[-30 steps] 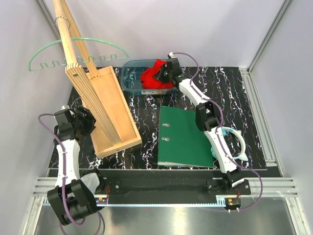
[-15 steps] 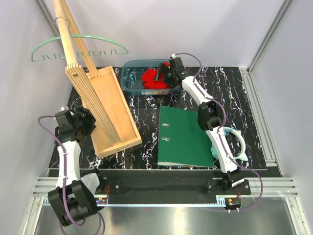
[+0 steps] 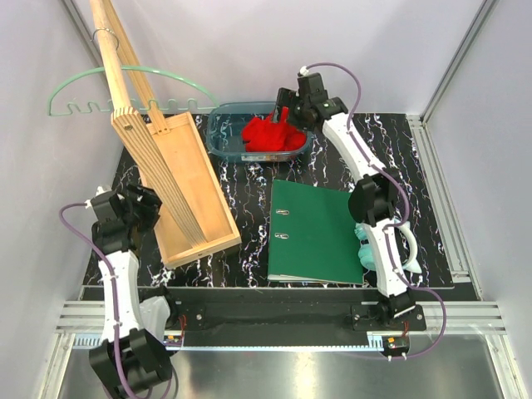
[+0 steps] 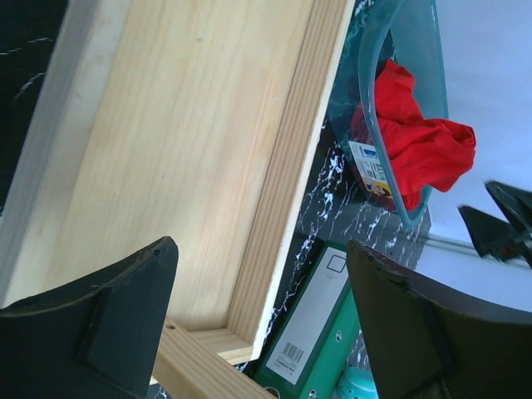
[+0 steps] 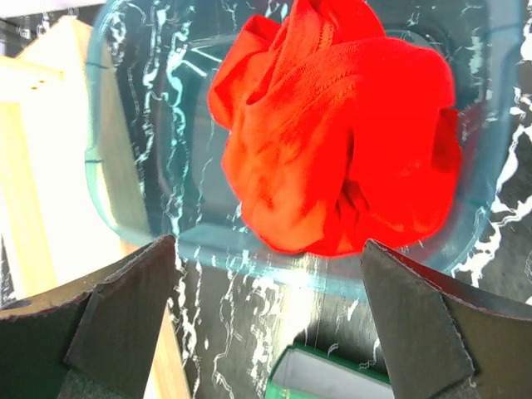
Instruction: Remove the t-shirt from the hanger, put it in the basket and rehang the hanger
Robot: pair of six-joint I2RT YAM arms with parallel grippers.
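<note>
The red t-shirt (image 3: 270,135) lies bunched in a clear teal bin (image 3: 218,133) at the back of the table, off the hanger. In the right wrist view the t-shirt (image 5: 341,141) fills only part of the bin (image 5: 116,191). My right gripper (image 3: 289,110) hovers open just above and right of the shirt, and its jaws (image 5: 266,249) hold nothing. The mint-green hanger (image 3: 179,76) hangs bare on the tall wooden stand at the back left. My left gripper (image 3: 145,204) is open beside the stand's tray, empty (image 4: 262,245), and its camera sees the t-shirt (image 4: 416,145) far off.
The slatted wooden stand with its tray (image 3: 187,191) leans across the left half. A green binder (image 3: 312,233) lies flat at centre right, also in the left wrist view (image 4: 316,332). A pale mint object (image 3: 403,241) rests by the right arm.
My right gripper has opened, let go of the t-shirt and lifted back to the right. The shirt now rests loose in the bin. The hanger has swayed slightly.
</note>
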